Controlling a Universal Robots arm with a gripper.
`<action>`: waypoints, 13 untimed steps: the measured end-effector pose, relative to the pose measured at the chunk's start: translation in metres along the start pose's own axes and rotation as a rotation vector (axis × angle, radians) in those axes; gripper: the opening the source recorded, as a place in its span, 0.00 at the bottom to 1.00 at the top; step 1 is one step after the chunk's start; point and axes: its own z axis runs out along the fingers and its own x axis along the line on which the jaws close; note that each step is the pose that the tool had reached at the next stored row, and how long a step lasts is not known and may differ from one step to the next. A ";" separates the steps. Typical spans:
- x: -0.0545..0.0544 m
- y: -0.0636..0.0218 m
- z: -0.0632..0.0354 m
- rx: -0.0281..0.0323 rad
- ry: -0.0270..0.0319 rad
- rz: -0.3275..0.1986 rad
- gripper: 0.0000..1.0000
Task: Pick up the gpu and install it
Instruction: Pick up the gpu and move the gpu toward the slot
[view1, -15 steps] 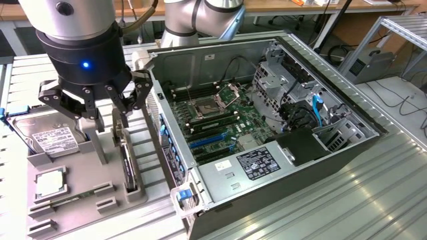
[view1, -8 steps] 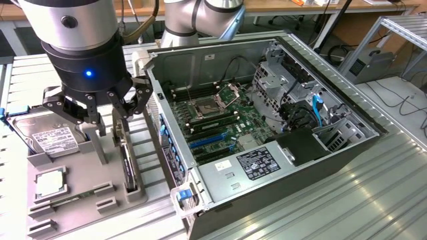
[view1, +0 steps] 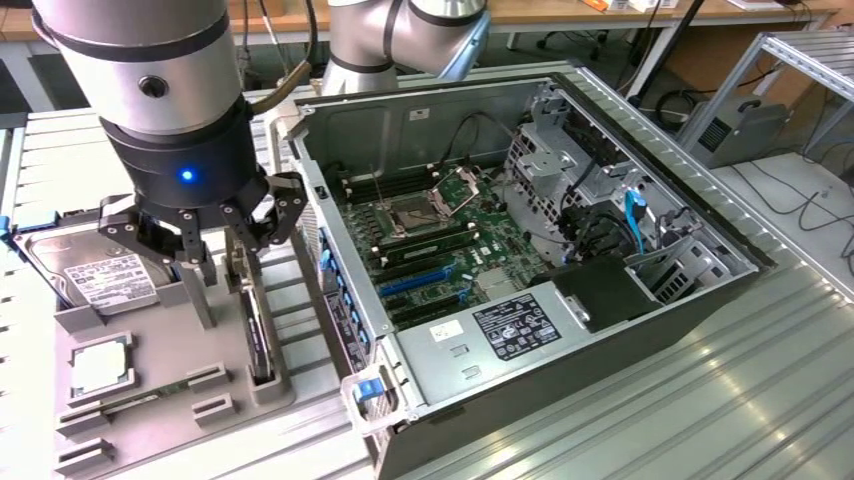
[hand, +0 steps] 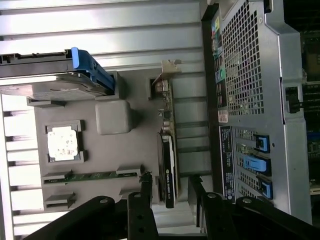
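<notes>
**Status.** The pincer (view1: 224, 245) hangs released directly above the gpu (view1: 256, 335). In the wrist view the gpu (hand: 167, 155) stands on its long edge in a slot of the grey holder tray (hand: 115, 150). One finger (hand: 146, 182) stands on each side of the card, with a gap visible at both faces. The pincer (hand: 169, 180) grasps nothing. The metal bracket (hand: 167, 70) sits at the end of the card farthest from the pincer.

**Surroundings.** The open computer case (view1: 534, 420) stands just beside the pincer on one flank. The hard drive (view1: 94, 275) and the CPU chip (view1: 100, 367) lie in the tray on the opposite flank. Tray and case both rest on the bench (view1: 747, 400).

**Hazards.**
- Off-centre closing: one finger meets the card first and levers it sideways in its slot.
- Shallow grip: only the top edge is caught and the thin card slips or pivots on lifting. How far the fingers reach down the card's faces is hard to judge from either view, so depth may be insufficient.
- Skewed lift: the bracket or lower edge may snag in the tray slot and drag the tray.
- Tight clearance: the case wall stands close to the case-side finger, so lateral drift risks contact.
</notes>
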 end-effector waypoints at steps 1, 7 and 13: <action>0.000 -0.0001 0.0018 -0.0002 0.0000 0.000 0.42; 0.000 -0.0005 0.0098 -0.0015 0.0004 0.000 0.42; 0.000 -0.0005 0.0100 -0.0018 0.0002 0.000 0.44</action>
